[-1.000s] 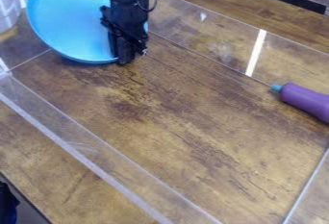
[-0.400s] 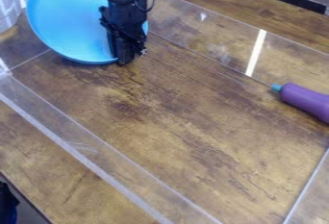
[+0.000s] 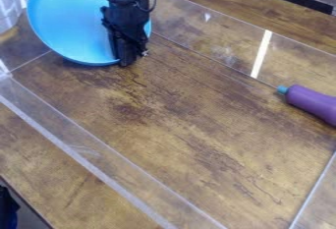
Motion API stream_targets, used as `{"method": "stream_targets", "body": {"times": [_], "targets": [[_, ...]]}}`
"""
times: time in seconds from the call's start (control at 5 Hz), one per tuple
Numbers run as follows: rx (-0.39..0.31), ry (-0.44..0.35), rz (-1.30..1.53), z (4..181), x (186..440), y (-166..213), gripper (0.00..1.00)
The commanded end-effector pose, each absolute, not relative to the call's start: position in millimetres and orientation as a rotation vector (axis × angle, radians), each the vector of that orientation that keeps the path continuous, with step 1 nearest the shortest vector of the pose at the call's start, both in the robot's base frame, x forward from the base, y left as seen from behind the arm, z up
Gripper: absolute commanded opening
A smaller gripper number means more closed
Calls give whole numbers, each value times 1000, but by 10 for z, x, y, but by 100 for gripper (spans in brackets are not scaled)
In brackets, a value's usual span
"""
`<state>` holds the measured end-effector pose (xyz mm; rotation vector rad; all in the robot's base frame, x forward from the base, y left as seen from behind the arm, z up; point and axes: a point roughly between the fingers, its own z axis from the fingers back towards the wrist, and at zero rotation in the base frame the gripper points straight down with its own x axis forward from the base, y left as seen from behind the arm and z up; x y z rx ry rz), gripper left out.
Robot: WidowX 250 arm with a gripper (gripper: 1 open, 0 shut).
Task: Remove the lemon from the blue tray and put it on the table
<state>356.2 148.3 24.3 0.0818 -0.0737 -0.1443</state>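
The blue tray (image 3: 69, 22) sits at the table's (image 3: 184, 125) far left corner. My black gripper (image 3: 126, 56) hangs straight down over the tray's right rim, its tips at about the level of the rim. Its fingers stand close together and look shut. The lemon is hidden: no yellow shows in the tray or between the fingers, and the gripper body covers that part of the tray.
A purple elongated object (image 3: 312, 102) lies at the right edge of the table. Clear plastic walls (image 3: 79, 154) border the work area along the front and sides.
The gripper has shifted very slightly to the left at the tray's rim. Nothing else has moved.
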Motion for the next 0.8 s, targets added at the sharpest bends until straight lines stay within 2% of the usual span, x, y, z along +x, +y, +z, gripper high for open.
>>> {"method": "stream_targets", "body": {"times": [0.0,0.6], "targets": [[101,-96,-104,362,3474,1715,0],[99,-80,-87,332,3362,1847,0]]}}
